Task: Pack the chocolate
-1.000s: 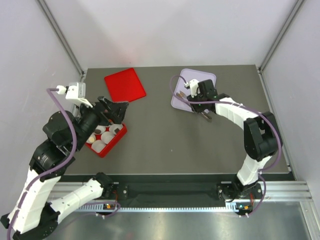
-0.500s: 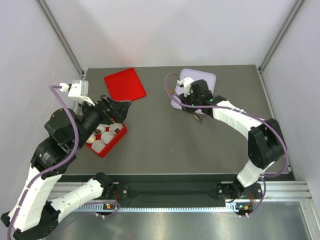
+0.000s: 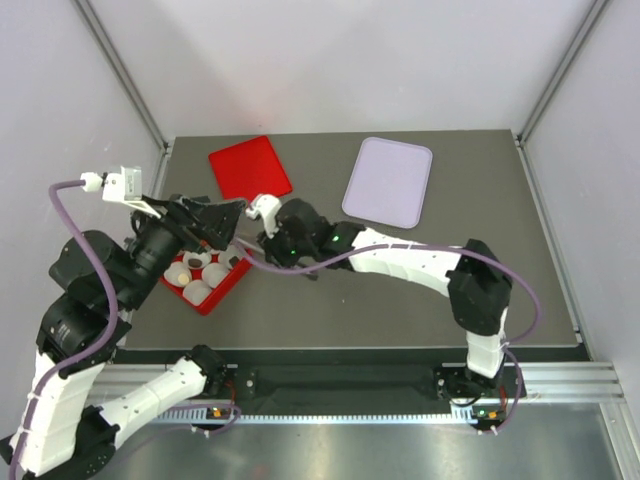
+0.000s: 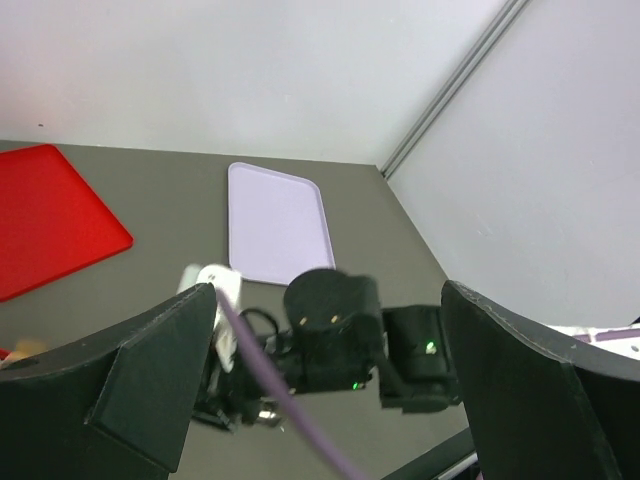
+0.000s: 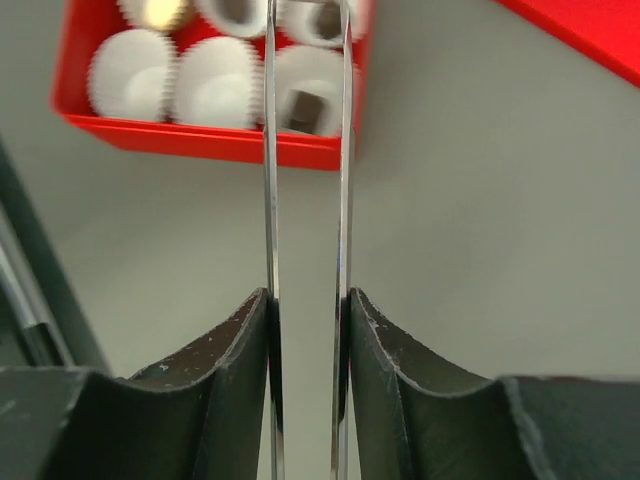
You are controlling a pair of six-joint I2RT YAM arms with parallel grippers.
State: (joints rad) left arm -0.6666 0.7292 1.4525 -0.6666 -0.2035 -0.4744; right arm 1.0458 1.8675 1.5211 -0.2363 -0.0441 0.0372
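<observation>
A red box (image 3: 215,300) of white fluted cups sits at the table's left. In the right wrist view (image 5: 200,142) a dark square chocolate (image 5: 303,110) lies in one cup and a tan piece (image 5: 160,12) in another. The top view shows dark pieces (image 3: 230,262) in cups. My right gripper (image 3: 258,245) reaches across to the box. Its thin metal blades (image 5: 269,150) stand a narrow gap apart over the cups, their tips cut off at the frame's top. My left gripper (image 3: 215,222) hovers over the box's far side, its jaws wide open (image 4: 328,330) and empty.
A flat red lid (image 3: 250,170) lies behind the box. An empty lilac tray (image 3: 388,180) lies at the back centre-right and also shows in the left wrist view (image 4: 275,220). The right arm spans the table's middle. Grey walls close in on both sides.
My right arm has swung left from beside the lilac tray to the red box. My left arm has shifted a little left and back over the box.
</observation>
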